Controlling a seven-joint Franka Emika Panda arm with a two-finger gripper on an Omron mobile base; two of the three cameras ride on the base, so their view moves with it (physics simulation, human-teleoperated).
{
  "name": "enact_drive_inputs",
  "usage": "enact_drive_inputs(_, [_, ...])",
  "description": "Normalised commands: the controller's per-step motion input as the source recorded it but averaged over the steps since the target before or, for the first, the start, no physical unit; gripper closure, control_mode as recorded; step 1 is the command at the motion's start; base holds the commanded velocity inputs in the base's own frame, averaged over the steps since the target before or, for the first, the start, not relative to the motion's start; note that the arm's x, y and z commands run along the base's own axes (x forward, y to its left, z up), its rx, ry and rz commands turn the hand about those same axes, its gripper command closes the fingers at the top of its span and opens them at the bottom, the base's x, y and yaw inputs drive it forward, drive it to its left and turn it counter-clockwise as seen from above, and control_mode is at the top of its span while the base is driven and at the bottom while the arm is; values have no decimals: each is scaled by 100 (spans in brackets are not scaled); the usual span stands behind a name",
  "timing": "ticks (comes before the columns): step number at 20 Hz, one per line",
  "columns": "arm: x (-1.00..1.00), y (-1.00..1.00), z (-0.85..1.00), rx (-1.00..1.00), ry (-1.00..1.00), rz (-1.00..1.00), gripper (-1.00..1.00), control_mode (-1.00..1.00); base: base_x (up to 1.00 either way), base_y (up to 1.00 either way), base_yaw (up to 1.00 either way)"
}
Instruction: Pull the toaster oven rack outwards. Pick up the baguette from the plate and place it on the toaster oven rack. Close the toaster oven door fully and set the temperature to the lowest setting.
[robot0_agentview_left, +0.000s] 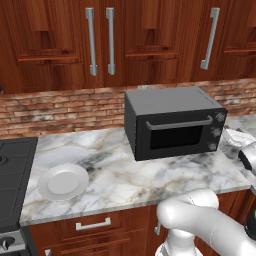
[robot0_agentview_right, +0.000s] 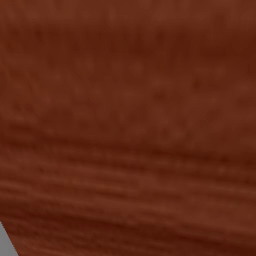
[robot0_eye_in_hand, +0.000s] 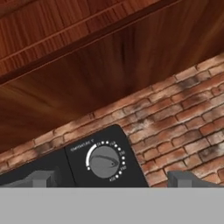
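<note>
End effector (robot0_eye_in_hand: 112, 179) wide open, empty, before temperature knob (robot0_eye_in_hand: 105, 162).

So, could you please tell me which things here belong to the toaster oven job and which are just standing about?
For the job:
toaster oven
toaster oven door, shut
top knob
plate, nothing on it
gripper, open, at the knob

Just about:
stove
upper cabinets
brick wall
drawer

Dark grey toaster oven (robot0_agentview_left: 172, 122) upright on marble counter (robot0_agentview_left: 130, 175), toaster oven door (robot0_agentview_left: 177, 131) closed; white plate (robot0_agentview_left: 63, 181) empty, well left of oven.
</note>
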Motion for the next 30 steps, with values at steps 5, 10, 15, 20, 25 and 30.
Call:
enact_drive_inputs(5, [0,9,0,13,0,-5,-100,-100,0,0,0])
enact_drive_inputs(10, [0,29,-8,11,0,-5,-100,-100,0,0,0])
enact_drive_inputs(15, [0,39,-6,12,0,-5,-100,-100,0,0,0])
enact_drive_inputs(20, [0,14,6,13,8,-3,-100,-100,0,0,0])
enact_drive_inputs(25, [1,-16,10,12,12,0,-100,-100,0,0,0])
enact_drive_inputs(30, [0,-4,8,8,2,0,-100,-100,0,0,0])
